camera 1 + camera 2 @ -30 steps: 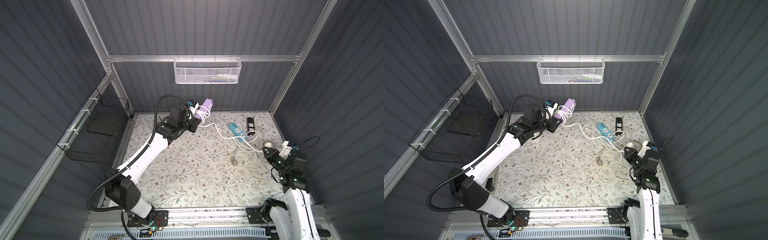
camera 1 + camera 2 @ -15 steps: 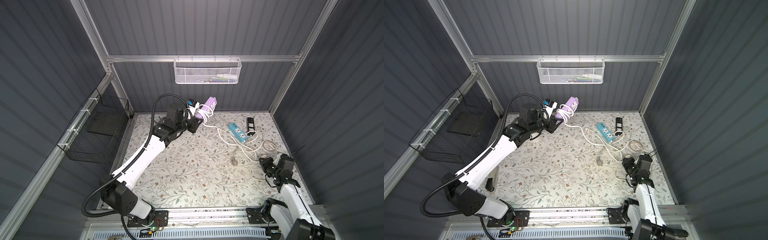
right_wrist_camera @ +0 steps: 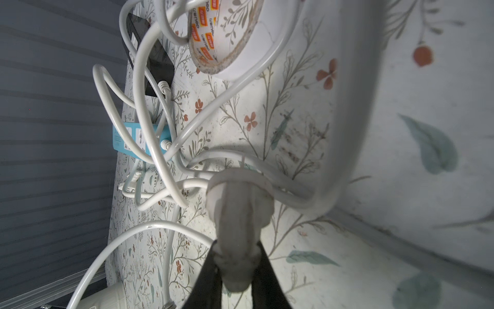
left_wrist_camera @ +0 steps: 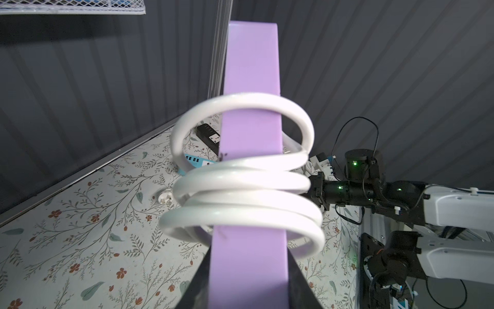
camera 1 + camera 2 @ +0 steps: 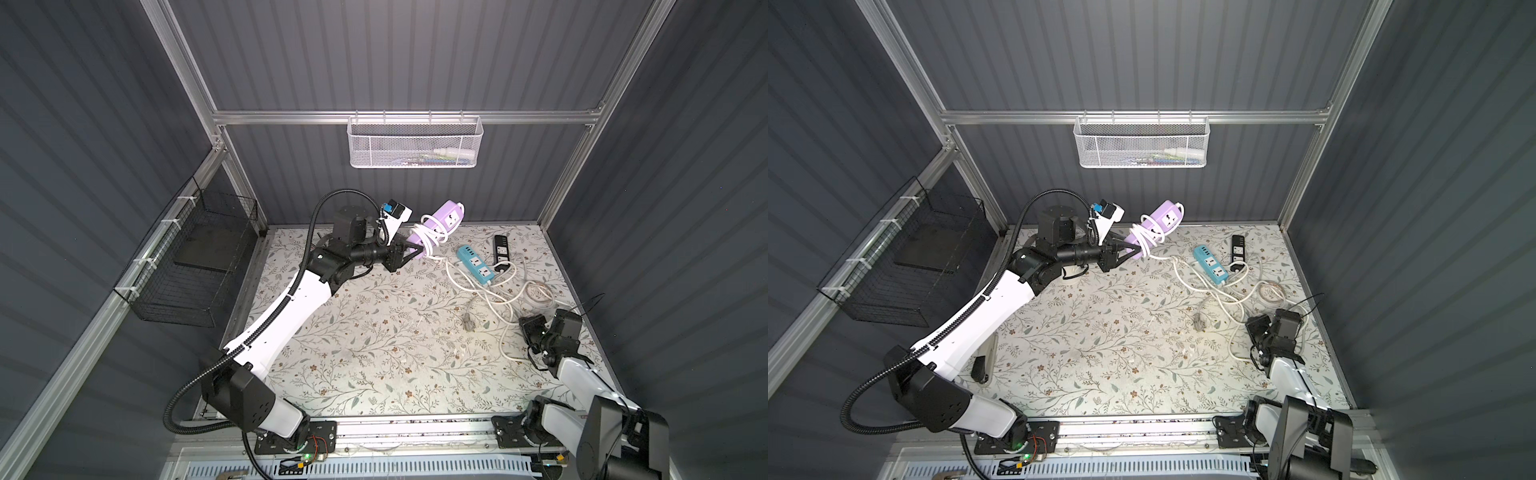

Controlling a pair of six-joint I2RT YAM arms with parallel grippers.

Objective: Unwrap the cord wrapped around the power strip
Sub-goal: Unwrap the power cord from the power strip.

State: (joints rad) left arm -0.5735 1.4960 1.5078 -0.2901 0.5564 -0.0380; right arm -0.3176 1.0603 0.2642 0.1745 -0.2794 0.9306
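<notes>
1. Now my left gripper [image 5: 415, 254] is clamped on the lower end of the purple power strip [image 5: 442, 216], held tilted above the table [image 5: 353, 353].
2. White cord [image 4: 240, 187] coils around it.
3. My right gripper [image 3: 236, 244] pinches the plug [image 3: 240, 211] near the tabletop.

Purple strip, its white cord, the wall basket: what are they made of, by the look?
Purple power strip: likely moulded plastic, matte, flat uniform colour, crisp edges.
White cord: probably PVC-type jacket, glossy highlights, holds springy loops.
Wall basket: looks like white-coated metal mesh, see-through perforations, wire rim.
</notes>
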